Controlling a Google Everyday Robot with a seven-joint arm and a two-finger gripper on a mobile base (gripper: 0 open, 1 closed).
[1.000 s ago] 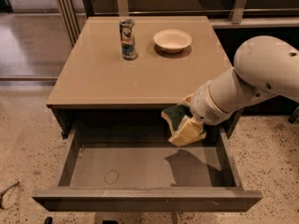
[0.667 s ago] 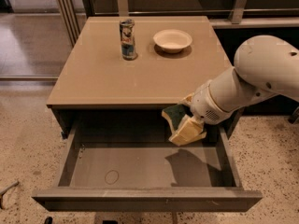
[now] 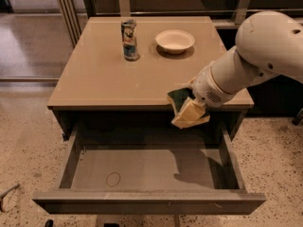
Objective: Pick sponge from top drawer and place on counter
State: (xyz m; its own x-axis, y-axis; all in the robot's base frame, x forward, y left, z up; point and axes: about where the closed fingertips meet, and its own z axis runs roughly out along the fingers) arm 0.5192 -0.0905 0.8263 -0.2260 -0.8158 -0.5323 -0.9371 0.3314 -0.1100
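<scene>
The top drawer (image 3: 142, 171) stands pulled fully open below the counter (image 3: 109, 74), and its grey floor is bare except for a faint ring mark. My gripper (image 3: 188, 111) is shut on the sponge (image 3: 178, 98), whose dark green face shows at its left. It holds the sponge in the air at the counter's front edge, right of the middle, above the back of the drawer. The white arm reaches in from the right.
A drink can (image 3: 129, 39) stands at the back of the counter, left of centre. A shallow cream bowl (image 3: 174, 40) sits to its right. Speckled floor surrounds the cabinet, and dark shelving runs behind it.
My gripper has lifted the sponge from just below the counter's front edge up to the level of that edge. The drawer, can and bowl have not moved.
</scene>
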